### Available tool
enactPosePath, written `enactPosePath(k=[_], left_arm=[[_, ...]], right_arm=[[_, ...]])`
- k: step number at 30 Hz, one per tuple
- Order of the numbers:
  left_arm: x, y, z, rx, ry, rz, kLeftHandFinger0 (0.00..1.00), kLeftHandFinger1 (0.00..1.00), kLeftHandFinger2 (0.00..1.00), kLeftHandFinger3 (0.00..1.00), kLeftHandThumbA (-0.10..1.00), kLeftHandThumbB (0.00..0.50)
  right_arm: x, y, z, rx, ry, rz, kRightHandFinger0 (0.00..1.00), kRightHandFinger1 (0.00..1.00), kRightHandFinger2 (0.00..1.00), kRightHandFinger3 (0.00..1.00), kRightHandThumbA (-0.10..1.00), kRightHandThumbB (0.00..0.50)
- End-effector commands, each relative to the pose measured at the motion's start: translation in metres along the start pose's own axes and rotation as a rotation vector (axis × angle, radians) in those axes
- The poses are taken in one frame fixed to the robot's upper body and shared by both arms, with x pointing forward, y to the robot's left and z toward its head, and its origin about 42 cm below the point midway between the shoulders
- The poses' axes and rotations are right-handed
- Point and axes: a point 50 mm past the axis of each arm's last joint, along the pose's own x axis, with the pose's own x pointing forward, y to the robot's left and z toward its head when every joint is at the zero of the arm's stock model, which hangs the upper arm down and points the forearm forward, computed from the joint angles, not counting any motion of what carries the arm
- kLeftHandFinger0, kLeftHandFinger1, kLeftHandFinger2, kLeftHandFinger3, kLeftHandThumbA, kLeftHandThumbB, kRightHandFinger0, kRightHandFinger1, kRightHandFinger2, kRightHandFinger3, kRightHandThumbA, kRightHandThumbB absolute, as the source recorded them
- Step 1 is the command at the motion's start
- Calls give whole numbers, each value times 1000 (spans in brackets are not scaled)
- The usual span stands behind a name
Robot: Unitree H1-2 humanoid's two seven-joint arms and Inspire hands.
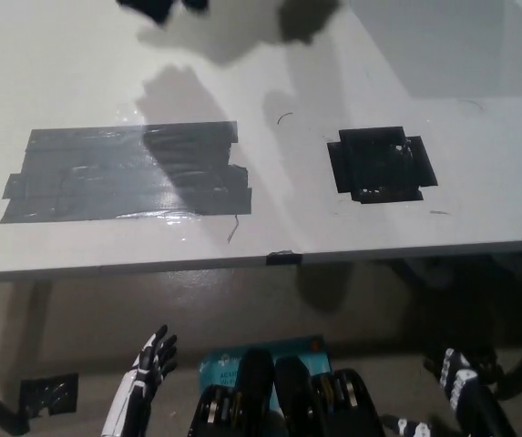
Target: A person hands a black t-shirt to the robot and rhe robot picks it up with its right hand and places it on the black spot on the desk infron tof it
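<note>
Right now I see the desk [270, 55] filling most of the view, pale and glossy, its near edge running across just below the middle. On it, left of the black spot [381, 165], lies a broad patch of grey tape [87, 177], well apart from the spot. The spot itself is a small square of black tape, bare, with nothing resting on it. Beyond the spot, at the far edge of the view, a dark shape [158, 8] pokes in; it may be the t-shirt or the person offering it, but it is cut off and I cannot tell which. Below the desk edge, my white left hand [151, 360] hangs idle with its fingers spread, holding nothing. My black right hand [461, 371] sits lower right of the spot, dim against the floor; I cannot tell its fingers. To do this well, I would lift the right hand clear of the desk edge first, then reach past the spot toward the handover.
</note>
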Motion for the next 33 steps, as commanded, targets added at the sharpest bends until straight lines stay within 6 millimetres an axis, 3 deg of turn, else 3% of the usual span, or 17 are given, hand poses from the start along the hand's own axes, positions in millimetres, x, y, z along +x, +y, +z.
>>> enactPosePath(k=[1,2,3,4,6,7,8,10,13,15,20,27,29,31,33], left_arm=[[6,4,10,15,-79,-5,1000,1000,1000,1000,1000,495],[7,3,9,25,-72,-4,1000,1000,1000,1000,1000,500],[7,3,9,29,-70,-5,1000,1000,1000,1000,1000,500],[7,3,9,41,-68,-5,1000,1000,1000,1000,1000,500],[7,4,10,43,-68,-5,1000,1000,1000,1000,1000,500],[7,4,10,45,-69,-5,1000,1000,1000,1000,1000,500],[7,4,10,47,-68,-5,1000,1000,1000,1000,1000,500],[7,5,10,53,-67,-8,1000,1000,1000,1000,1000,490],[8,4,9,84,-68,-13,1000,1000,1000,1000,1000,492],[9,4,10,103,-69,-12,1000,1000,1000,1000,1000,499],[11,5,12,130,-79,-12,1000,1000,1000,1000,1000,500],[14,4,13,143,-97,-19,1000,1000,1000,1000,1000,500],[14,3,14,148,-105,-26,1000,1000,1000,1000,1000,500],[15,3,14,155,-107,-30,1000,1000,1000,1000,1000,500],[15,4,14,158,-106,-32,1000,1000,1000,1000,1000,500]], right_arm=[[13,-10,53,-98,-245,-106,1000,1000,1000,1000,1000,216],[19,-14,74,-169,-321,-140,1000,1000,1000,1000,1000,284],[20,-15,80,-189,-341,-151,1000,1000,1000,1000,1000,371],[23,-16,97,-247,-390,-170,1000,1000,1000,1000,1000,305],[31,-19,140,-416,-511,-219,1000,1000,1000,1000,1000,355],[33,-19,150,-450,-533,-227,1000,1000,1000,1000,1000,363],[39,-20,166,-487,-564,-236,1000,1000,1000,1000,1000,418],[48,-21,185,-525,-590,-249,1000,1000,1000,1000,1000,450],[76,-24,212,-554,-623,-254,1000,1000,1000,1000,1000,447],[85,-25,220,-566,-628,-251,1000,1000,1000,1000,1000,438],[130,-28,251,-549,-623,-238,1000,1000,1000,1000,1000,442],[171,-22,295,-487,-628,-261,1000,1000,1000,1000,1000,434],[187,-16,305,-425,-605,-272,1000,1000,1000,1000,1000,469],[201,-13,312,-403,-595,-272,1000,1000,1000,1000,1000,455],[213,-11,317,-377,-565,-275,1000,1000,1000,1000,1000,478]])
